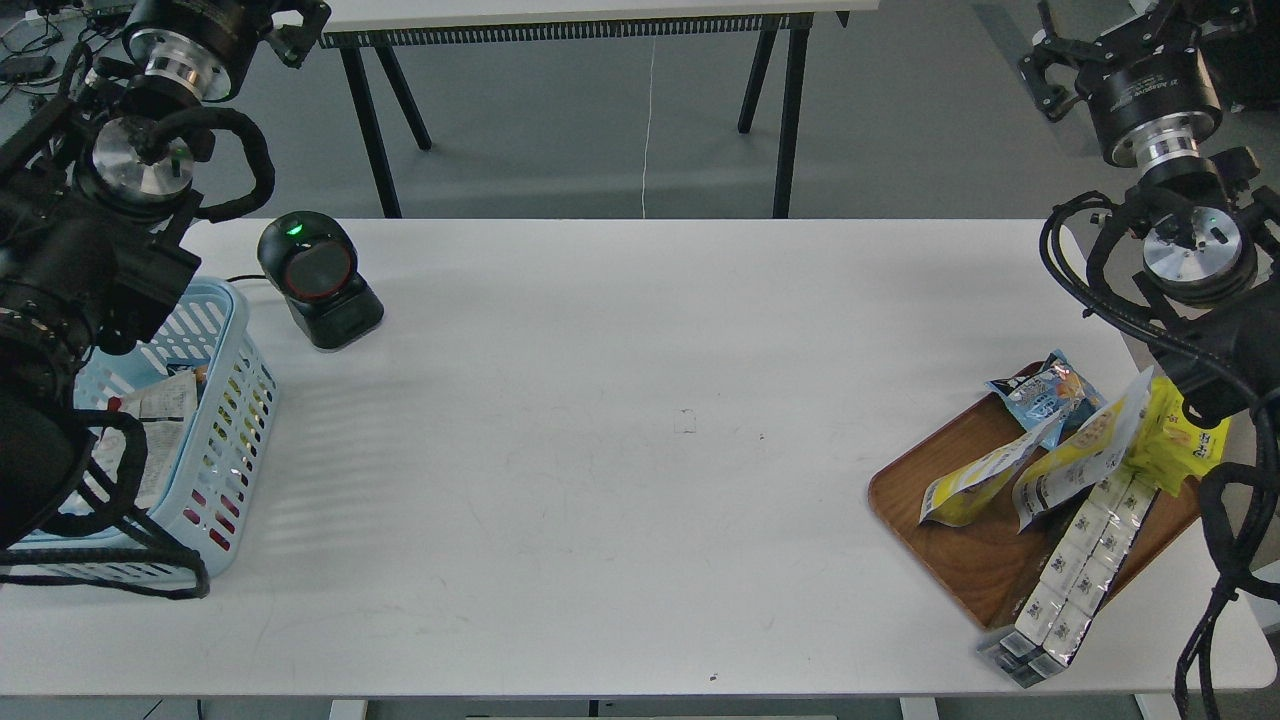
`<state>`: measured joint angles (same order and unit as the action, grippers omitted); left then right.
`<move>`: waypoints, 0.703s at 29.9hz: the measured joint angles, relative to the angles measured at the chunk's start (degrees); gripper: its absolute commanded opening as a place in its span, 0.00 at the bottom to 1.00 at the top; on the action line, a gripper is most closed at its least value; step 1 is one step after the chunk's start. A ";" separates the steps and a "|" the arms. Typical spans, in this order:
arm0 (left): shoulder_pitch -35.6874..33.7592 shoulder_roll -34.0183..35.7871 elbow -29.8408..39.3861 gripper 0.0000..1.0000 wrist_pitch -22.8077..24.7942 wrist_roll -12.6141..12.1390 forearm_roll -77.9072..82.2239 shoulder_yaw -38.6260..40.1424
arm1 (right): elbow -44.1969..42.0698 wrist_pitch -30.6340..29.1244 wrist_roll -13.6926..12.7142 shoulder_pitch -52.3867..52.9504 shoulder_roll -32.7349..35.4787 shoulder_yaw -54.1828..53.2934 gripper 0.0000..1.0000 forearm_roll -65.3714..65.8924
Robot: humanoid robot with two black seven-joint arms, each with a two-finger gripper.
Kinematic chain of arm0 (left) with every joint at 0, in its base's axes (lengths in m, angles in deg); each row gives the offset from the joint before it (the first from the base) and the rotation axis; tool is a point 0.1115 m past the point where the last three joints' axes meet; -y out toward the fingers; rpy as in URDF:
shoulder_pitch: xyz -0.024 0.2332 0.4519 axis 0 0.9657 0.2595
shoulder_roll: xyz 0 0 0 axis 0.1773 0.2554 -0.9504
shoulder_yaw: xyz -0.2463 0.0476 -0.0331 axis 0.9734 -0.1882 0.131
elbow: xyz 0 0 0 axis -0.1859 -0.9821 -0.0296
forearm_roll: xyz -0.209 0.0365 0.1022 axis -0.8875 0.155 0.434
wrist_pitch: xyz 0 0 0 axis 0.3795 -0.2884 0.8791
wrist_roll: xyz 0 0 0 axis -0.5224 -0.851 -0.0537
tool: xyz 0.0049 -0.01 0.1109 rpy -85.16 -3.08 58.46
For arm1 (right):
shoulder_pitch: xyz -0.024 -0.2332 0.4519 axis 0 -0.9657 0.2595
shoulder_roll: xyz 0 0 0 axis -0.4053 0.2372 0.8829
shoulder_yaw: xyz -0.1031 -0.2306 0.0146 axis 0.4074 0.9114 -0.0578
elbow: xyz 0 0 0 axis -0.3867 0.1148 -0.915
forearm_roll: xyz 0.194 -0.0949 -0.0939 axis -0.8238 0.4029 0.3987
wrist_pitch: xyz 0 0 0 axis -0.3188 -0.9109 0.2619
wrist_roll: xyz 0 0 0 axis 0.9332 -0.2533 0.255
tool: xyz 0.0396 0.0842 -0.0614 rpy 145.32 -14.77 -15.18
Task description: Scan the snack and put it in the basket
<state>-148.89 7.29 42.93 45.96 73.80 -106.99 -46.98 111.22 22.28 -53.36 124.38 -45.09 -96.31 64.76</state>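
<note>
Light blue slotted plastic basket (pixel 215 400) sits below the left gripper (pixel 295 35). Yellow nut-picture pouch (pixel 1085 455) lies on the brown wooden tray (pixel 975 545), well below the right gripper (pixel 1045 65); both grippers' jaws are open.

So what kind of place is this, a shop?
More likely a lab mock-up of a checkout: a barcode scanner on a plain white table, a tray of snack packets, a blue basket, and bare floor behind.

my table (pixel 620 400): matt white, smooth | tray (pixel 960 540): brown wood grain | basket (pixel 225 400): slotted light blue plastic | snack (pixel 1080 455): glossy yellow foil
</note>
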 measured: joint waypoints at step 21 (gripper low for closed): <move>-0.08 0.35 0.00 1.00 0.00 -0.53 -0.02 -0.08 | 8.94 0.00 0.94 19.87 7.06 30.94 0.99 9.55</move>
<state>-148.97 7.64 42.93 45.96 73.28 -107.02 -47.06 120.16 22.28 -52.41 144.25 -38.03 -65.36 74.31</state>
